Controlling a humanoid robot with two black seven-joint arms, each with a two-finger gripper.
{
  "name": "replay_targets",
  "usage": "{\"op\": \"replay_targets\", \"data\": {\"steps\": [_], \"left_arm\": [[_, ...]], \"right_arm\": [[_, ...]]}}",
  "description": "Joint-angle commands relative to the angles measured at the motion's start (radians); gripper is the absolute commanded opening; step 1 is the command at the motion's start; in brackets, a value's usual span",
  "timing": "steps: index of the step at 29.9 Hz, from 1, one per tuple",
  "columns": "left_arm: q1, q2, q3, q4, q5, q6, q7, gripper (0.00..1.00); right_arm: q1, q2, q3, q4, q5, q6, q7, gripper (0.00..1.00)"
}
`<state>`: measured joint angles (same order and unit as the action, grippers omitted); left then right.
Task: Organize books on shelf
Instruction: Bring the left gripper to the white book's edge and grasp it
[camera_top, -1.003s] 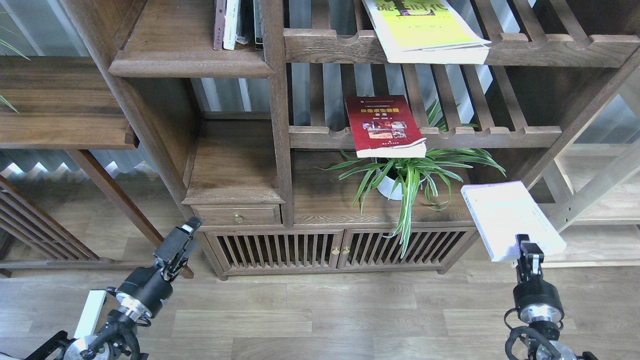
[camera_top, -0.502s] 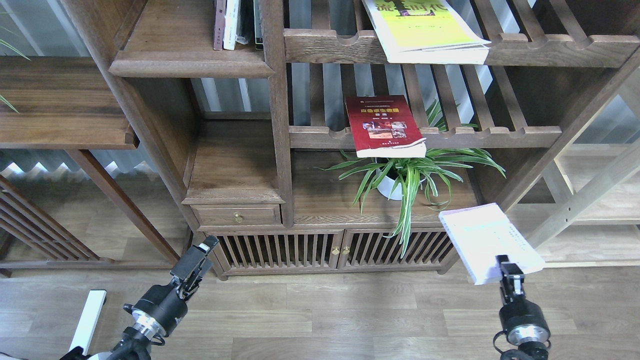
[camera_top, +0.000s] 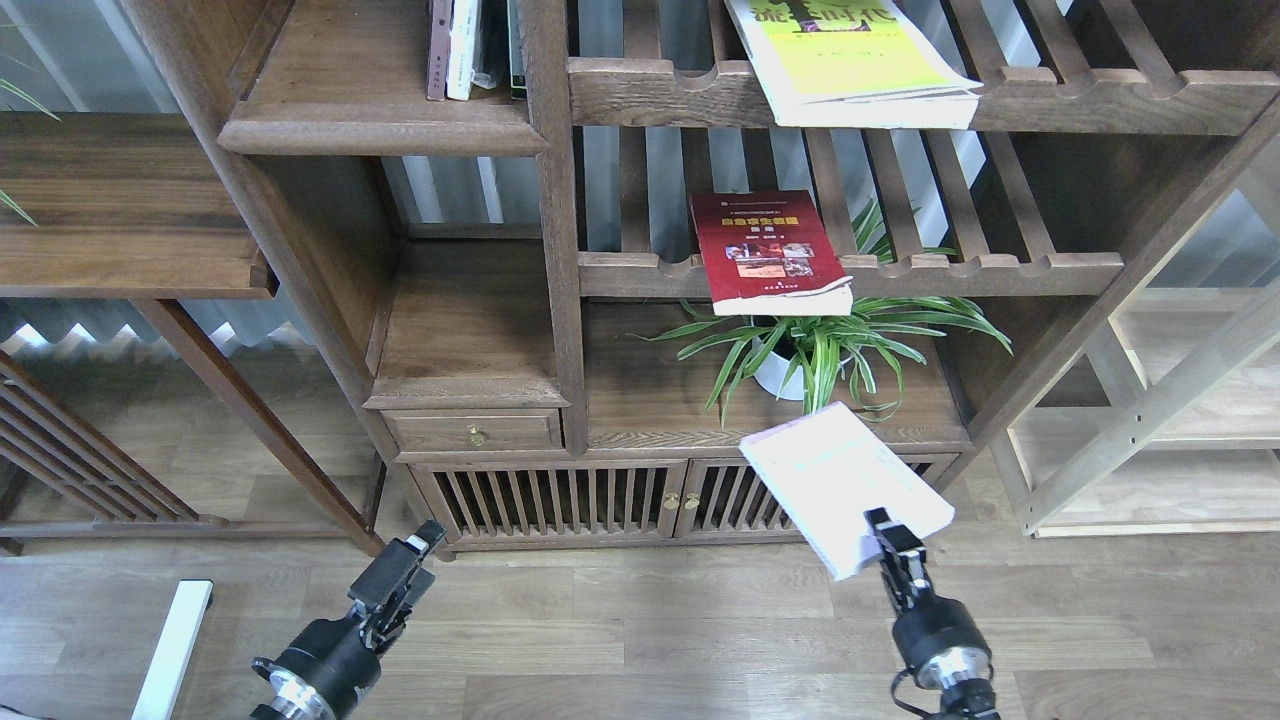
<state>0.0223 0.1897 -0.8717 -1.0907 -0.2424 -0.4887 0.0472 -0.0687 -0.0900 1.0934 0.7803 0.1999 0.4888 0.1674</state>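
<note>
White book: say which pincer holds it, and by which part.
The right pincer is shut on the white book, clamping its near edge around the middle. The left pincer holds nothing.

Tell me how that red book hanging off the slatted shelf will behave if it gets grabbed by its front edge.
The red book looks like a thin paperback, so probably light and somewhat floppy. Its front edge overhangs the slatted shelf, and a corner curls up, suggesting soft covers. Pulled forward carelessly, it may tip off onto the spider plant below.
</note>
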Motion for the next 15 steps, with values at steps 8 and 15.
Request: {"op": "replay_targets", "data": {"steps": [8,15], "left_arm": [[-0.008,0.002,0.066,-0.026,-0.095,0.000,-0.001,0.99],[-0.039,-0.006,0.111,-0.026,-0.101,0.000,-0.006,0.99]], "right_arm": [[0.004,0.039,-0.147,0.042,0.000,0.000,0.000,0.04],[0.026,0.047,-0.170,0.042,0.000,0.000,-0.003,0.04]]}}
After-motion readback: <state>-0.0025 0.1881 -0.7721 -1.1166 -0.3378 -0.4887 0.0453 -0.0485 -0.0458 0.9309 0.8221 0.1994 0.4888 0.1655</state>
